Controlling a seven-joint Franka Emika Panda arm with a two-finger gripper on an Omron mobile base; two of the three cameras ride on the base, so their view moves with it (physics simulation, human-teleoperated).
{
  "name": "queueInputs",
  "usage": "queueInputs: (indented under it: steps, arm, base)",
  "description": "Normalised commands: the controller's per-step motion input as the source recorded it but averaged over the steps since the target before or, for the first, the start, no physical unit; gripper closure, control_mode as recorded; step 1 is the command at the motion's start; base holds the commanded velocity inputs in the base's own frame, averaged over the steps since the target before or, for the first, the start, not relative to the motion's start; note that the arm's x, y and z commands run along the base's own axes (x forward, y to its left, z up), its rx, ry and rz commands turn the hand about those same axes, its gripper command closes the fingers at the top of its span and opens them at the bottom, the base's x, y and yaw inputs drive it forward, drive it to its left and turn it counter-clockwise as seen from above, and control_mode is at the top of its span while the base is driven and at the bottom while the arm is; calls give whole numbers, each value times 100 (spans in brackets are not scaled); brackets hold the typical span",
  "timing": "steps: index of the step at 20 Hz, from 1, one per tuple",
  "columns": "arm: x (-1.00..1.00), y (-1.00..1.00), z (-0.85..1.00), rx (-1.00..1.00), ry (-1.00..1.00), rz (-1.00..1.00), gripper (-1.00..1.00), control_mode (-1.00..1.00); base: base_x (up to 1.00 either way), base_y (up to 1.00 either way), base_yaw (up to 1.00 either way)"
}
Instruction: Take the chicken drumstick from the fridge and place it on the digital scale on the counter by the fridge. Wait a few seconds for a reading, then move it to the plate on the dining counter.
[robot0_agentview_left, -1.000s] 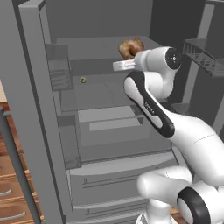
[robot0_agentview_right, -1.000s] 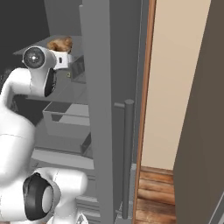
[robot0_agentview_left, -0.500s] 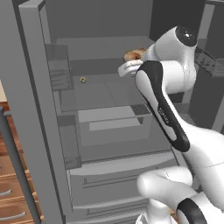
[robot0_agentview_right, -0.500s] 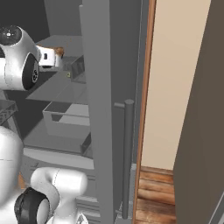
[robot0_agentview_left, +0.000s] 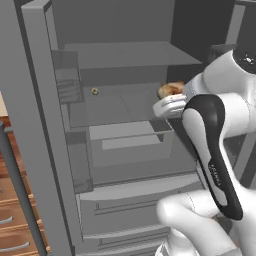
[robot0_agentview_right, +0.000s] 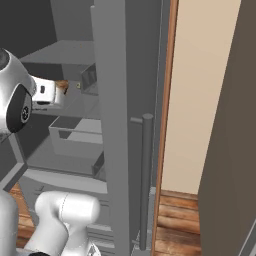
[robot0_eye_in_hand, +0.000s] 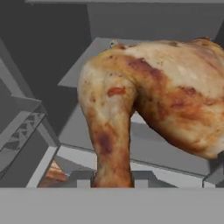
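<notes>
The fridge (robot0_agentview_left: 125, 150) stands open and grey, its shelves and drawer fronts facing the base cameras, with one door (robot0_agentview_left: 42, 125) swung out on the left in the left base view and the other door (robot0_agentview_right: 117, 130), with its long bar handle (robot0_agentview_right: 146, 180), standing edge-on in the right base view. The white arm (robot0_agentview_left: 215, 150) rises in front of the fridge and bends back toward the shelf level. A clear bin (robot0_agentview_right: 75, 135) sits on a lower shelf. The tool (robot0_agentview_left: 170, 102) is closed tight on the drumstick (robot0_eye_in_hand: 153, 96), which is held off the shelves in front of the open fridge; in the hand view the golden-brown meat looms close, its narrow end pointing down. A tiny yellowish item (robot0_agentview_left: 94, 91) lies far back on a shelf.
</notes>
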Motion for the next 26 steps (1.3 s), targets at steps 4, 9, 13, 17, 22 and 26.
queueInputs:
  steps: [4,9,13,17,22,26]
  arm:
    - [-88,-6,0,-5,25,0,100,-100]
    - [-82,0,-9,-6,23,0,100,-100]
    - [-31,0,-52,-6,10,0,100,-100]
    - [-3,-5,-32,-1,2,0,100,-100]
    - [0,-3,-13,0,0,0,100,-100]
    - [0,0,0,0,0,0,100,-100]
  base:
    - [0,0,0]
    - [0,0,0]
    - [0,0,0]
    - [0,0,0]
    - [0,0,0]
    - [0,0,0]
